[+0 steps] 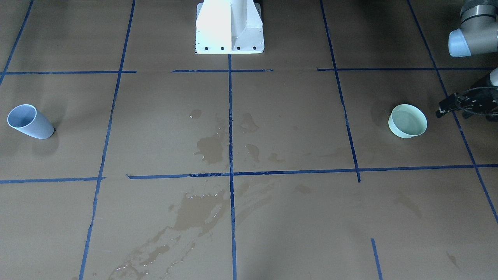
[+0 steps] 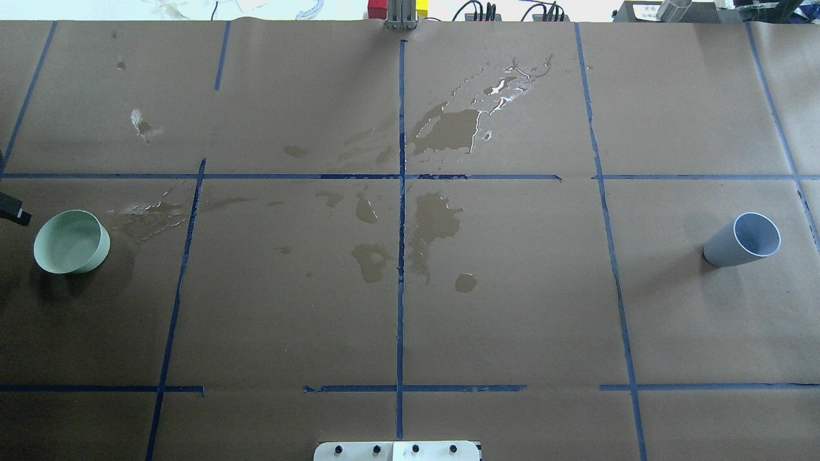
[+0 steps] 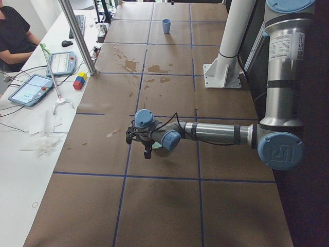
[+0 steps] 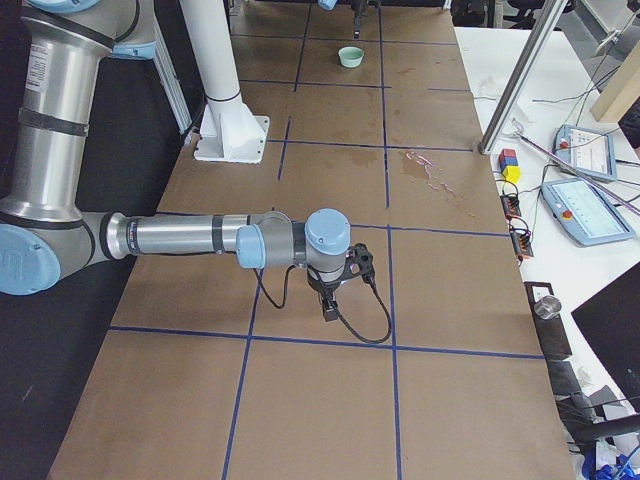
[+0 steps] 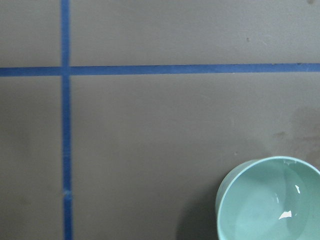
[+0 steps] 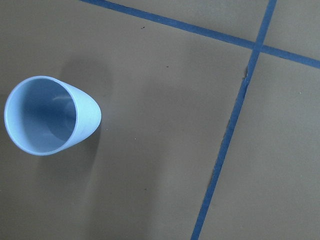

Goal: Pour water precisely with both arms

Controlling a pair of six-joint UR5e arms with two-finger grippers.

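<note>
**Brown-paper worktop, wet patches all over, both arms hanging out at the ends**

So the worktop is wearing a skin of matte brown paper, and strips of blue tape are chopping it into big squares. Wet patches are darkening the paper around the middle; some are glinting at the edges, and the paper is looking a bit wrinkled there. A white pedestal with a bolted flat foot is standing at the robot's edge. Along the far side a white desk is carrying two tablet-like screens and a stack of coloured blocks, and someone in a black top is sitting there.

A pale green bowl, low, round and smooth, is sitting upright on the robot's left. The water is lying inside it, showing only as small shiny glints on the bottom. A light blue cup, tall and tapered, is standing upright and looking dry well off on the robot's right.

The left arm, silvery tube with blue caps, is reaching out low, and the left pincer is hanging just beside the bowl, not touching it. Its fingers are set wide open. The right arm is stretching out the same way with the right pincer pointing down over bare paper; its fingers are wide open too.
</note>
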